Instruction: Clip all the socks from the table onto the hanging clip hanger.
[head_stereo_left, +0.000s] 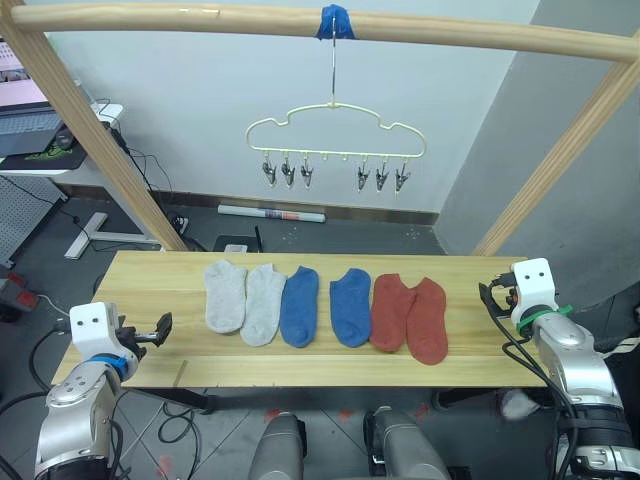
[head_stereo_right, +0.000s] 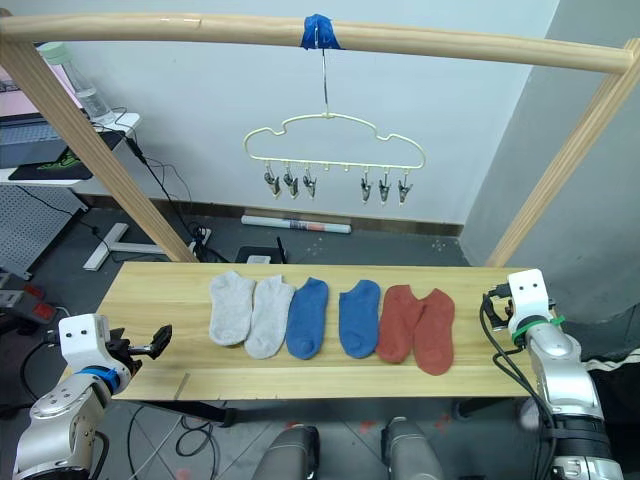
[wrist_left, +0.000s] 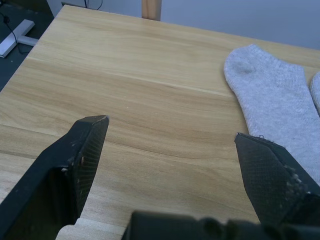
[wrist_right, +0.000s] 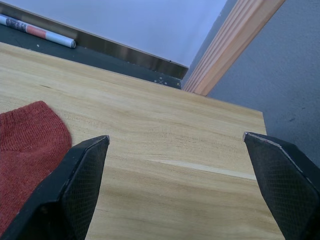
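**Nearest sock lies just right of the left gripper**

Six socks lie in a row mid-frame on the table (head_stereo_left: 150, 275). The outer grey sock (head_stereo_left: 225, 295) is seen right of the left gripper (head_stereo_left: 160, 327), its long axis running up-frame. Both the left gripper and the right gripper (wrist_right: 180, 187) are spread wide, empty. The clip hanger (head_stereo_left: 335, 130) hangs at upper centre.

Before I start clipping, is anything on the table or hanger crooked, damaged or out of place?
Nothing stands out. Six ankle socks, two grey, two blue, two rust red, lie flat in a neat row on the light wooden table. The pale-yellow wire clip hanger hangs level, clips empty. Both grippers, left and right, are open.
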